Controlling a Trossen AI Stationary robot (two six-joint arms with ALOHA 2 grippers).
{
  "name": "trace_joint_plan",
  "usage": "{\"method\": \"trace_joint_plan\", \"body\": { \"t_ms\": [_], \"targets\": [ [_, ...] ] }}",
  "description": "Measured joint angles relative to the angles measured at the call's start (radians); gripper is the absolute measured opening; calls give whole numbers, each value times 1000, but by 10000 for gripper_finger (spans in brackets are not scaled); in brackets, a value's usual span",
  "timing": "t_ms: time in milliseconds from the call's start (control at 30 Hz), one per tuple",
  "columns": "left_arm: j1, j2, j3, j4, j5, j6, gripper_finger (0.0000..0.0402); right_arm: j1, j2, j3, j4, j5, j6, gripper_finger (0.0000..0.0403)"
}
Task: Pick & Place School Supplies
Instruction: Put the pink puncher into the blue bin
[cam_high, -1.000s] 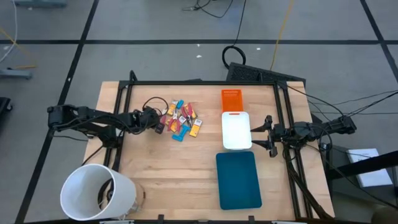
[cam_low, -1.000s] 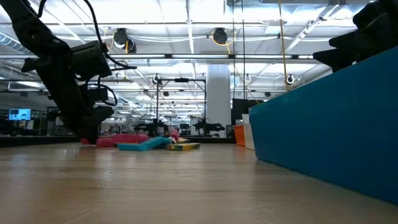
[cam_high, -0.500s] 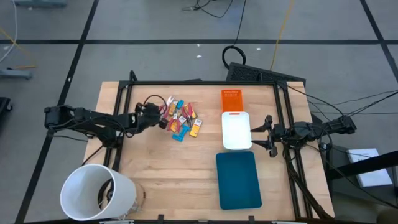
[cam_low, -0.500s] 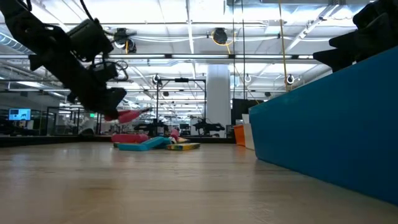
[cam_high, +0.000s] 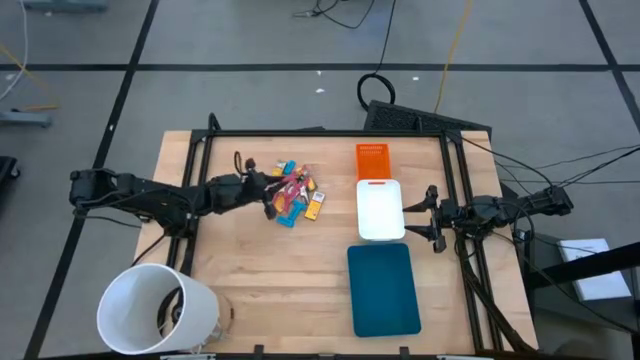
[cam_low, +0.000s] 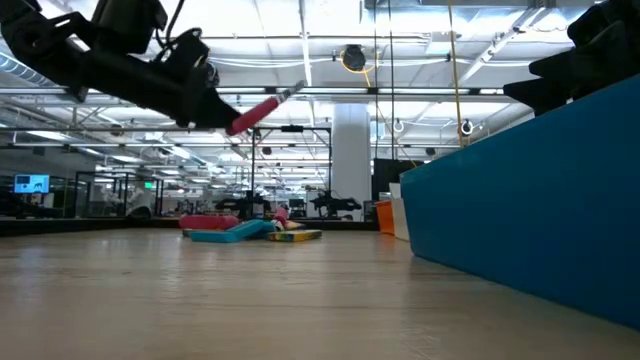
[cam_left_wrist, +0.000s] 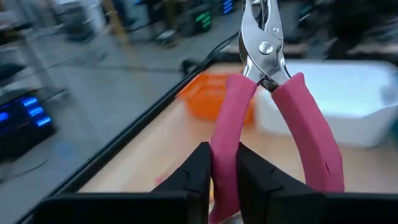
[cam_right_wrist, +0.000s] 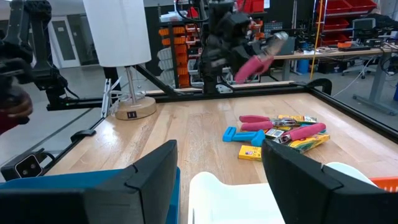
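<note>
Left wrist view shows my left gripper (cam_left_wrist: 222, 171) clamped on one handle of the pink-handled pliers (cam_left_wrist: 268, 106), lifted above the pile of supplies (cam_high: 293, 195) (right gripper (cam_high: 432, 222) waits, fingers apart, beside the white tray (cam_high: 381, 209)), so next I judge a carry toward a tray.

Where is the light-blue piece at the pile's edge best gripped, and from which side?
Probably from straight above, across its narrow sides: the light-blue piece lies flat at the pile's open edge, bare wood beside it. The left gripper, shut on pink-handled pliers, is raised beside the pile; the right gripper waits by the white tray.
</note>
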Motion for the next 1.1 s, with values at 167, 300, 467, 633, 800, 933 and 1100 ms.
{"method": "trace_joint_plan", "body": {
  "t_ms": [167,300,467,633,800,933,1100],
  "targets": [
    [-8,0,0,43,152,-22,45,0,0,0,0,0,0,226],
    [-34,0,0,86,167,-20,51,0,0,0,0,0,0,226],
    [-72,65,1,204,174,18,48,0,0,0,0,0,0,226],
    [-80,203,3,399,198,29,45,0,0,0,4,0,0,226],
    [-90,336,87,431,197,11,55,0,2,-1,96,-1,8,226],
    [-110,453,202,401,226,29,44,2,2,-1,187,1,84,226],
    [-130,567,347,330,239,102,48,2,2,-1,219,1,101,226]
  ]
}}
